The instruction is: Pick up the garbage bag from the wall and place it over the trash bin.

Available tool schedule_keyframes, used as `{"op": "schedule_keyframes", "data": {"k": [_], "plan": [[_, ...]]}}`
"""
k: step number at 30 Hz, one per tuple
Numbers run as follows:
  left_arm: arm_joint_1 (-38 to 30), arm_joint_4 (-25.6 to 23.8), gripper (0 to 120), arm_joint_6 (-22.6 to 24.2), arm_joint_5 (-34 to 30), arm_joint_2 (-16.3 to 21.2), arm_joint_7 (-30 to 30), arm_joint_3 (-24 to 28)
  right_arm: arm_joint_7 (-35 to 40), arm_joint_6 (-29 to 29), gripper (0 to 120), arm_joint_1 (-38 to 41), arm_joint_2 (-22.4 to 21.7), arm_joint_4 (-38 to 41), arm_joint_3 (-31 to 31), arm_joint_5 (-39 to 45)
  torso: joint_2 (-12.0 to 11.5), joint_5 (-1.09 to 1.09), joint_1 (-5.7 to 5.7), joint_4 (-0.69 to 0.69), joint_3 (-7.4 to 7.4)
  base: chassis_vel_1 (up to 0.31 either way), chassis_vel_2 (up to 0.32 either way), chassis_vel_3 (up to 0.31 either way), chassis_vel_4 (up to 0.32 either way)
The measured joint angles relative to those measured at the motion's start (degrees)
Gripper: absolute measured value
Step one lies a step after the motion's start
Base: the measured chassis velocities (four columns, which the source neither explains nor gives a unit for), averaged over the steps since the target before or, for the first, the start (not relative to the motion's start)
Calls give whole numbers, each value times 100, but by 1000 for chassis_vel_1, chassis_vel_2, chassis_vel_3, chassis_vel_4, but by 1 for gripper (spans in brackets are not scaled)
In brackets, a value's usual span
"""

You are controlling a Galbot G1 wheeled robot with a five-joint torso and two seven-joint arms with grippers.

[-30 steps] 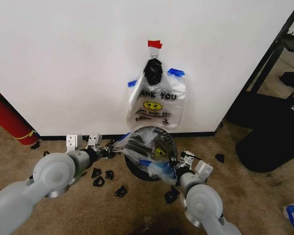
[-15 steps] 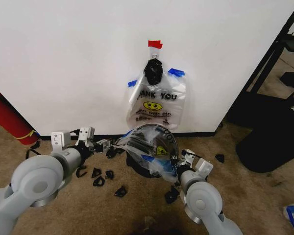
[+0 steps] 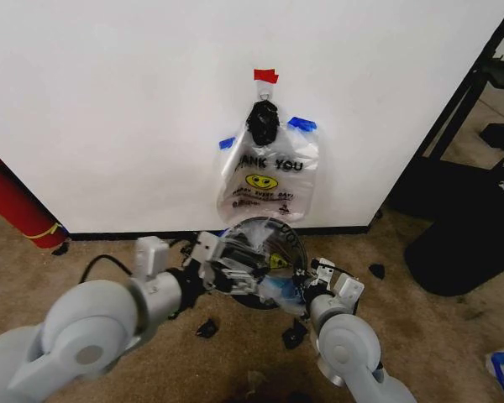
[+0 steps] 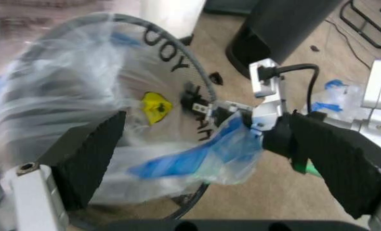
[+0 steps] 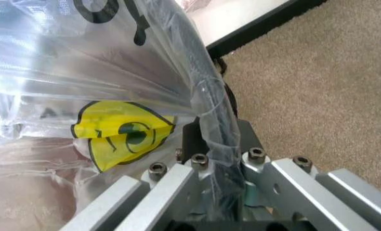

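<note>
The garbage bag [image 3: 265, 281], thin clear plastic with blue patches, lies crumpled across the top of the trash bin [image 3: 296, 245] at the foot of the wall [image 3: 109, 109]. Black letters and a yellow smiley [image 5: 123, 132] show on or through the plastic. My left gripper [image 3: 227, 270] hangs over the bin's left side, open, its black fingers [image 4: 90, 154] spread wide above the bag [image 4: 177, 163]. At the bin's right rim [image 5: 209, 96], my right gripper [image 3: 301, 284] is shut on a blue-patched fold of the bag [image 4: 232, 142] and on the rim [image 4: 197, 72].
A printed "THANK YOU" bag [image 3: 269, 180] hangs taped on the wall just above the bin. A long red cylinder [image 3: 13, 206] leans at the far left. Small black pieces [image 3: 206, 327] litter the carpet. Black furniture [image 3: 462, 210] stands at the right.
My left arm has swung right from beside the bin, and its gripper is now over the bag on the bin. The right gripper has kept its hold at the rim.
</note>
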Motion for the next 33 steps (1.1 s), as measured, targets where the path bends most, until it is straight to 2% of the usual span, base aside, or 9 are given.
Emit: {"op": "schedule_keyframes", "data": {"k": [3,5,12,19,20,25,26,28,33], "plan": [[-346,124,99,109,-45,-102,-49,358,0,-14,0,-11,-1,15,-7,-4,0,1,0,0,0,0,0,0,0],[-369,138,99,125,-46,-113,-59,392,1,-16,0,-13,1,15,-8,-5,0,1,0,0,0,0,0,0,0],[-420,289,82,230,-14,-198,-94,611,134,-74,0,15,24,64,-5,163,0,1,0,1,0,0,0,0,0],[-316,379,51,240,314,-160,141,760,268,-97,0,105,48,78,-6,364,0,0,0,1,-1,0,0,0,0],[-316,379,51,240,314,-160,141,760,268,-97,0,105,48,78,-6,364,0,0,0,1,-1,0,0,0,0],[-259,399,34,222,330,-140,149,733,282,-98,0,117,45,73,-4,389,0,0,0,1,-1,0,0,0,0],[-222,416,25,213,337,-136,147,718,290,-99,0,125,45,73,-4,413,0,0,0,1,-1,0,0,0,0],[-205,419,23,210,339,-130,148,712,297,-99,0,132,45,73,-4,428,0,0,0,1,-1,0,0,0,0],[-82,409,1,198,381,-107,180,680,330,-104,0,155,27,81,-3,467,0,1,0,1,-1,0,0,0,0]]}}
